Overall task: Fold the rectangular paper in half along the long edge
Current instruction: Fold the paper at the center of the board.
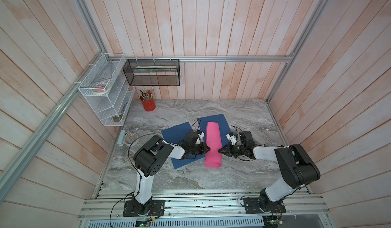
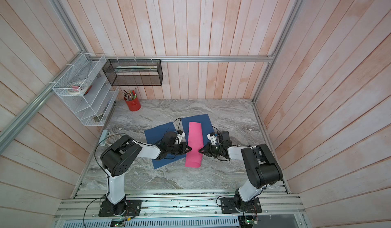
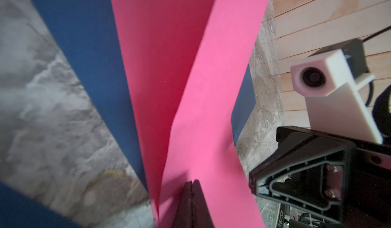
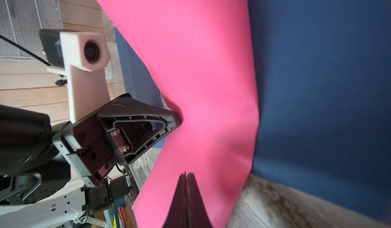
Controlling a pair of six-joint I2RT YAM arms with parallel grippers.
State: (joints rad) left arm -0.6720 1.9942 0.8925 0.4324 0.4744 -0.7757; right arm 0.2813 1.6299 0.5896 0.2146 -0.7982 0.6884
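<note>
I have the pink paper point(image 1: 213, 141) bowed up over the far blue sheet point(image 1: 221, 121), with its near end past that sheet on the bare marble table point(image 1: 211, 178). My left gripper point(image 1: 209, 149) and right gripper point(image 1: 219, 150) are both clamped tight and empty, with their tips at its opposite long edges mid-length. Open marble surrounds the sheet.

We see two matching arms. The left arm point(image 1: 148, 153) and the right arm point(image 1: 296, 165) each pair bulky black joint housings with smooth white links, and each stands on one of the black base plates point(image 1: 157, 205), which are fixed with silver bolts. Thin black cables point(image 1: 137, 181) run up along the white links. We make out a ring of small holes point(image 1: 155, 169) on the left housing. Each wrist carries a white block camera point(image 3: 313, 77) with a round dark lens. The left gripper point(image 4: 178, 119) and right gripper point(image 3: 252, 182) have black, ribbed, triangular fingers point(image 3: 296, 153) (two screw heads point(image 3: 331, 168) sit in a recess).
</note>
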